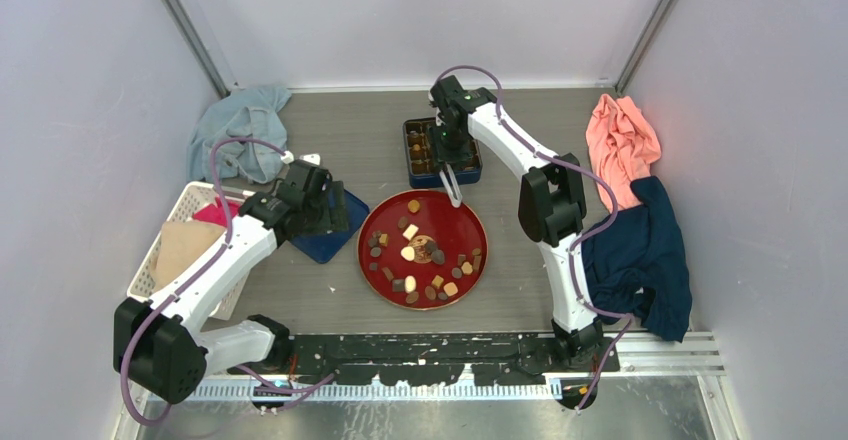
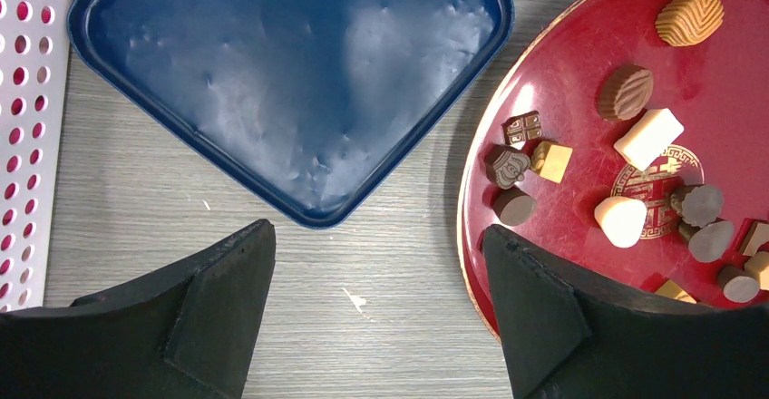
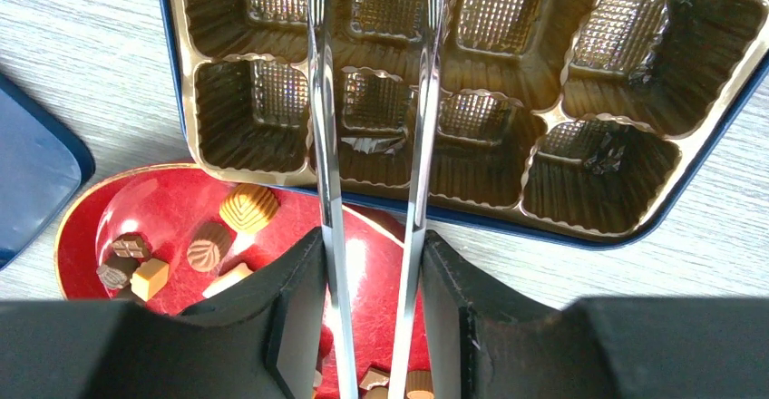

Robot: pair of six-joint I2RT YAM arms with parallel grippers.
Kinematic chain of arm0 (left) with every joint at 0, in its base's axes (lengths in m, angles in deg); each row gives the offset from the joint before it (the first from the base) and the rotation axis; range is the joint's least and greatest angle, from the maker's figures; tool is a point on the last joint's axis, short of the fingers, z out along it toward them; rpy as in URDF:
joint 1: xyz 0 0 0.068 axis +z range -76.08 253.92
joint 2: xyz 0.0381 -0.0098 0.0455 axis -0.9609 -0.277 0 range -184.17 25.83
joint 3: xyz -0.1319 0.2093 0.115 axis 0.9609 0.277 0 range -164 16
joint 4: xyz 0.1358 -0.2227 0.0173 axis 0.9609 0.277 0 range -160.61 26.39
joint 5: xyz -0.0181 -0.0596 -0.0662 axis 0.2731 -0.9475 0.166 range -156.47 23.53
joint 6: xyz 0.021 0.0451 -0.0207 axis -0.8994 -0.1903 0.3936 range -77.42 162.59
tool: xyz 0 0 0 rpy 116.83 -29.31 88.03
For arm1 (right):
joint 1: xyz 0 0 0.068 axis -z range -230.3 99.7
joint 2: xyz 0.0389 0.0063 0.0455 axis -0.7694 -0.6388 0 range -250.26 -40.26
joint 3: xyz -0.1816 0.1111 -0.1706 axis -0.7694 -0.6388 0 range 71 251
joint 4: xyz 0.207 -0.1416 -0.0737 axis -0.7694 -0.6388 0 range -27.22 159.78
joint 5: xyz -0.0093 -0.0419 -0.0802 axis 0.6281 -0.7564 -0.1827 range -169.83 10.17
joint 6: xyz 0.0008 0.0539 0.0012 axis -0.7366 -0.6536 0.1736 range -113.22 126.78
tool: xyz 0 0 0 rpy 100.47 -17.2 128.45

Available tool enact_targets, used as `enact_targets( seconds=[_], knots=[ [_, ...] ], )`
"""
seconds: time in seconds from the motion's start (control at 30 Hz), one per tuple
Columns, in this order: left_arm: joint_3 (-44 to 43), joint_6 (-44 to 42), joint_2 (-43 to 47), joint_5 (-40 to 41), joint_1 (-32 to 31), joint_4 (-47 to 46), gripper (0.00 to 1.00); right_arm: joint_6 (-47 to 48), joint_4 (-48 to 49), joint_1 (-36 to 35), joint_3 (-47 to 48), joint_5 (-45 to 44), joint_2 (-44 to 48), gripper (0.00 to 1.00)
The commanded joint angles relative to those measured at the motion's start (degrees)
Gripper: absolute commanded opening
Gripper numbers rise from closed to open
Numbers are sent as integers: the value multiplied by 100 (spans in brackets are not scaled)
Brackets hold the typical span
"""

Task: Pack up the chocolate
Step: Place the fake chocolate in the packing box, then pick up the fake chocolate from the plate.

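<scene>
Several small chocolates [image 1: 410, 231] in brown, tan and cream lie scattered on the red plate [image 1: 470, 222] at the table's centre, around its gold emblem. They also show in the left wrist view [image 2: 647, 138] and the right wrist view [image 3: 248, 207]. Behind the plate stands a blue box with a gold compartment tray [image 1: 440, 150]; the compartments [image 3: 580, 154] under the right wrist look empty. My right gripper [image 1: 447, 155] [image 3: 372, 240] is shut on silver tongs [image 3: 319, 145], whose blades stand apart with nothing between them, reaching over the tray. My left gripper [image 1: 325, 210] [image 2: 376, 236] hangs open over the blue lid [image 2: 290, 72].
A white perforated basket [image 1: 175, 245] [image 2: 27, 145] holding cardboard sits at the left. A light blue cloth [image 1: 240, 135] lies at the back left. A salmon cloth [image 1: 620, 145] and a navy cloth [image 1: 640, 260] lie at the right. The blue lid [image 1: 330, 245] lies left of the plate.
</scene>
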Motion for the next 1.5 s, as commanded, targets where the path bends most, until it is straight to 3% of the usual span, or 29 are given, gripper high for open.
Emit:
enact_targets(
  seconds=[0.0,0.27,0.67,0.93,1.3,1.47],
  knots=[
    [-185,8,10,91,30,-49,85,5,93,16,294,55,213,44],
    [-187,19,5,76,30,-53,85,7,258,15,-312,-127,1262,31],
    [-178,25,-16,54,30,-115,85,-216,13,-170,-3644,31,3672,24],
    [-178,-9,-137,64,30,-186,85,-565,-587,-1111,-4823,274,4631,34],
    [-143,-18,26,21,30,-113,85,-592,-578,-1703,-5403,613,4561,41],
    [-116,7,16,-38,30,-156,85,-549,-522,-1783,-5389,683,4568,49]
  ],
)
